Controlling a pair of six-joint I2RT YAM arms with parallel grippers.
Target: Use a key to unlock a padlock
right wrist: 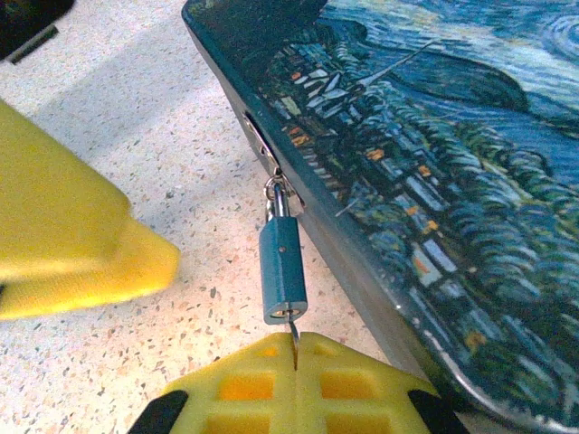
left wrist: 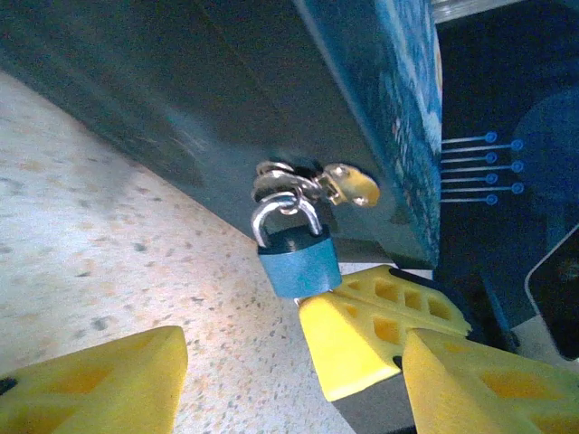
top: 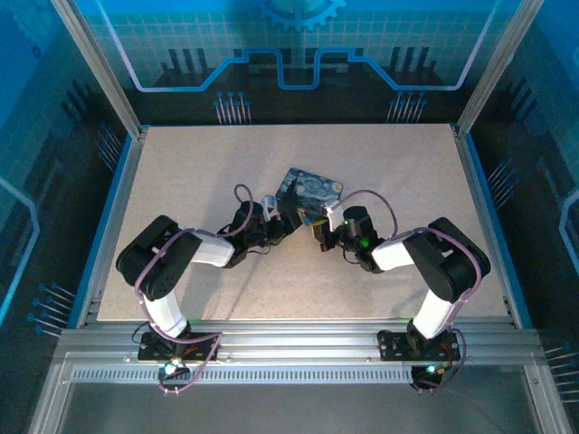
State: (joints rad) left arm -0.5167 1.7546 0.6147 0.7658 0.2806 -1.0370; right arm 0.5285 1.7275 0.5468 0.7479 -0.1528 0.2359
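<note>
Inward, low; right gripper (right wrist: 294,351) tight on key (right wrist: 293,333) in padlock (right wrist: 282,267); left gripper (left wrist: 294,362) wide, empty.

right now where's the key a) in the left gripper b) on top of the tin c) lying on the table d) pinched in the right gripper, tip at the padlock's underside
d: the key sticks up from the shut right gripper, its tip meeting the bottom of the padlock hanging off the tin.
</note>
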